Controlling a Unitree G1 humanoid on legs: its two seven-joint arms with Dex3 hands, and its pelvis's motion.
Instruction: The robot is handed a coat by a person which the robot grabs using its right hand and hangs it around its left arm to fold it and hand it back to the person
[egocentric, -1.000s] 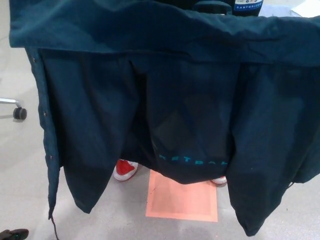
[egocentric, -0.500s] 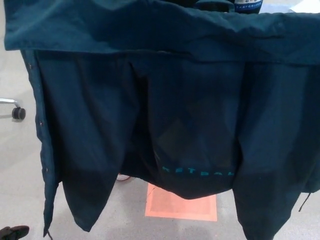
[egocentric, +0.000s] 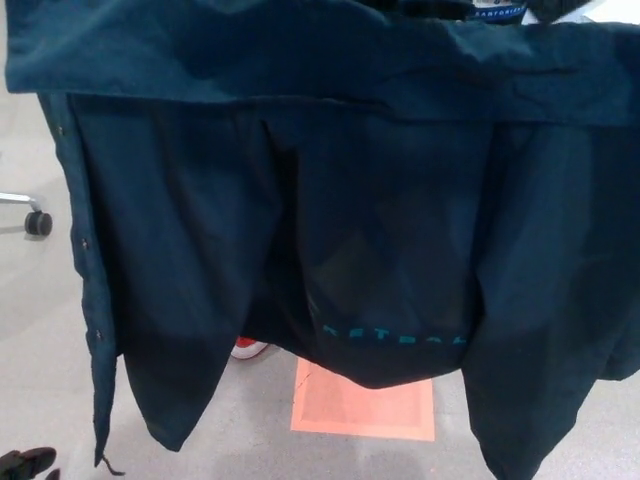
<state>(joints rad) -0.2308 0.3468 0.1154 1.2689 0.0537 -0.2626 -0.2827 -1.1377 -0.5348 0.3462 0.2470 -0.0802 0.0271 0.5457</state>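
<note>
A dark teal coat (egocentric: 330, 200) hangs spread out in front of me and fills most of the head view. Its upper edge is folded over in a wide band (egocentric: 250, 55). A row of snaps (egocentric: 85, 243) runs down its left edge, and pale blue lettering (egocentric: 397, 337) shows low in the middle. A small black shape (egocentric: 25, 463) at the bottom left corner may be part of my left hand; too little shows to tell its state. Part of my right hand shows at the top edge, above the coat. Whatever holds the coat up is hidden.
A person's red shoe (egocentric: 250, 347) peeks out under the coat's hem. An orange square (egocentric: 365, 405) is marked on the grey floor. A chair castor (egocentric: 38, 222) stands at the left edge. Dark clothing with a label (egocentric: 497, 10) shows above the coat.
The coat has swung slightly; its hem dipped and rose again, first hiding and then uncovering the red shoe. The shoe on the right is now hidden.
</note>
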